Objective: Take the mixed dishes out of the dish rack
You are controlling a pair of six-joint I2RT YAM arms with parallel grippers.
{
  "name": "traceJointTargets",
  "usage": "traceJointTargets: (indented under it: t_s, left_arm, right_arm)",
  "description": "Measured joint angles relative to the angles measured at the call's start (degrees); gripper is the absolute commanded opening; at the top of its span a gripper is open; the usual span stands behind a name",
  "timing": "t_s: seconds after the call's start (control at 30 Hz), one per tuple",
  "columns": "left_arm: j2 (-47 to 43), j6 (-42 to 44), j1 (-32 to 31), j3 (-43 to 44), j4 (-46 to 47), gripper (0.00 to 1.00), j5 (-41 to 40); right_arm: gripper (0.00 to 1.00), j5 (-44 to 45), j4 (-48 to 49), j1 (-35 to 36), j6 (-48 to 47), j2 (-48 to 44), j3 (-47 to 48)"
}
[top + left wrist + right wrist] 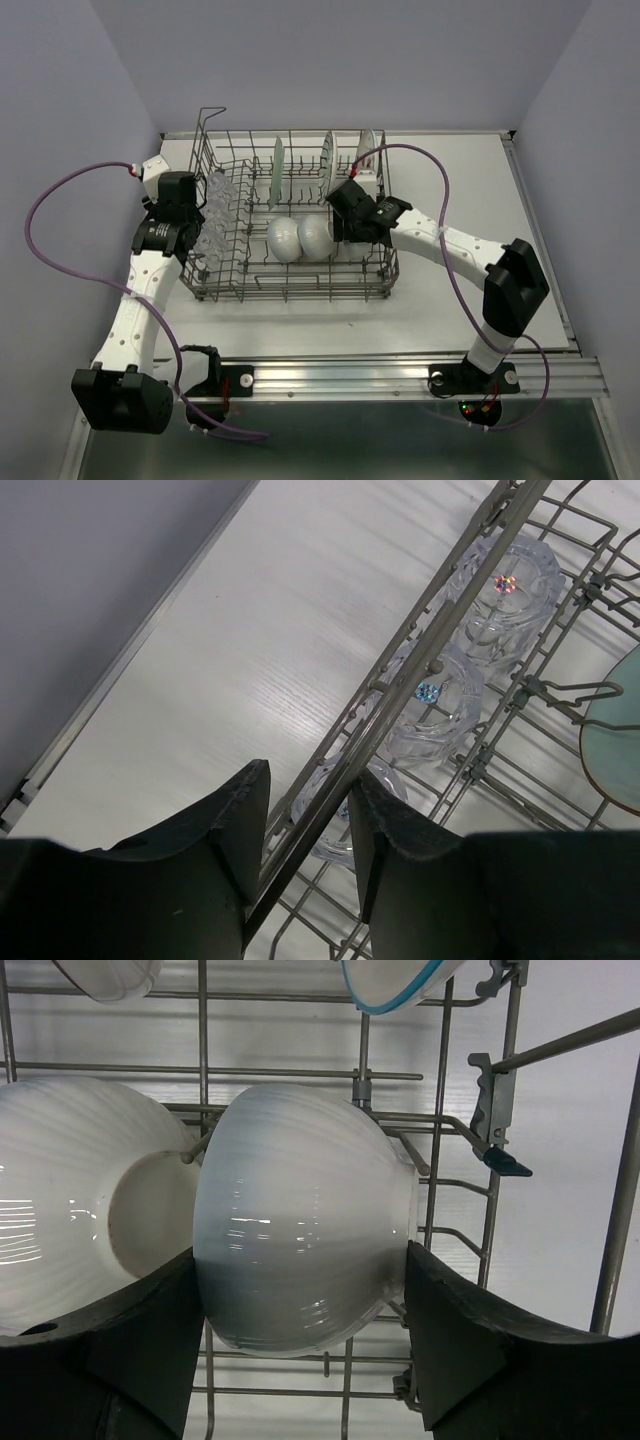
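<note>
Right wrist view puts us right on it: a white bowl [300, 1180] lies on its side among the tines, glossy and steeply curved, and the right gripper [300, 1260] spans it wide, a pad against each flank. That's the worry: smooth glaze, round belly, so I reckon a light squeeze lets it squirt out on the way up. The second white bowl [70, 1190] sits hard up beside it, and one finger [140, 1350] is wedged into the gap between them, so a lift could tip the neighbour or knock it along the wires. A tine runs close by the rim too; a tilted pull could hook there and drag the dish rack [300, 290] with it. Over on the left side, three clear glasses [430, 705] sit in a row just inside the wall, and the left gripper [310, 780] hangs over the nearest one with a narrow gap between its jaws, and the top rail [440, 620] runs straight through that gap. Whether it has hold of glass, I can't tell. If it closes there it may pinch wire rather than glass, or lift the whole rack off the white table [480, 250]. As for brands, labels, writing: none I can read anywhere.
</note>
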Motion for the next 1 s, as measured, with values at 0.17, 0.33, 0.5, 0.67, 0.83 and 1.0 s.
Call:
traceJointTargets:
  t_s: [0.17,0.33,0.5,0.67,0.83,1.0]
  left_arm:
    - [-0.26,0.00,0.00,-0.24,0.26,0.38,0.28]
    - [-0.42,-0.02,-0.02,-0.37,0.39,0.38,0.70]
    - [-0.46,-0.15,-0.11,-0.39,0.39,0.38,1.05]
    - [-0.52,-0.24,-0.13,-0.48,0.48,0.39,1.40]
    - [-0.57,-0.66,-0.33,-0.50,0.50,0.41,1.99]
    - [-0.66,-0.79,-0.48,-0.50,0.48,0.42,2.19]
  right_arm:
    - [0.40,0.94,-0.02,0.00,0.44,0.00,0.09]
    - [0.24,1.16,-0.09,0.00,0.33,0.00,0.13]
    - [0.11,1.51,-0.79,0.00,-1.05,0.00,0.92]
    - [0.05,2.47,-1.27,0.00,-2.99,-0.02,2.43]
    - [0.01,3.63,-1.27,0.00,-5.16,-0.02,3.17]
    - [0.01,3.61,-1.03,-0.02,-6.99,-0.04,3.39]
